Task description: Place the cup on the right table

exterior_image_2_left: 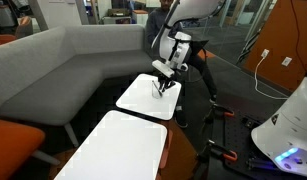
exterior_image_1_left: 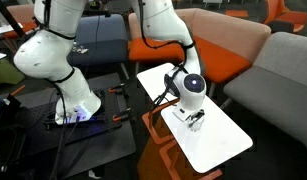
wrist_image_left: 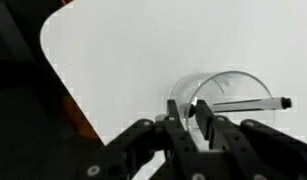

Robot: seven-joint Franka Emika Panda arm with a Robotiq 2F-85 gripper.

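In the wrist view my gripper (wrist_image_left: 188, 105) is partly open around the near wall of the cup (wrist_image_left: 236, 82), a pale see-through cup. One finger is inside the rim and one outside. A thin rod with a dark tip (wrist_image_left: 248, 103) lies across the cup. The cup is over the right table (wrist_image_left: 123, 50), near its edge; I cannot tell whether it touches the top. In both exterior views the gripper (exterior_image_1_left: 196, 121) (exterior_image_2_left: 163, 88) hangs low over this white table (exterior_image_1_left: 221, 140) (exterior_image_2_left: 143, 98). The cup can be seen there.
The other white table (exterior_image_1_left: 153, 78) (exterior_image_2_left: 118, 150) stands directly beside it. An orange sofa (exterior_image_1_left: 218, 45) and grey sofas (exterior_image_1_left: 288, 70) (exterior_image_2_left: 53, 65) ring the tables. The robot base (exterior_image_1_left: 78, 108) stands on a black plate. The table's orange frame (wrist_image_left: 81, 115) shows past its rounded corner.
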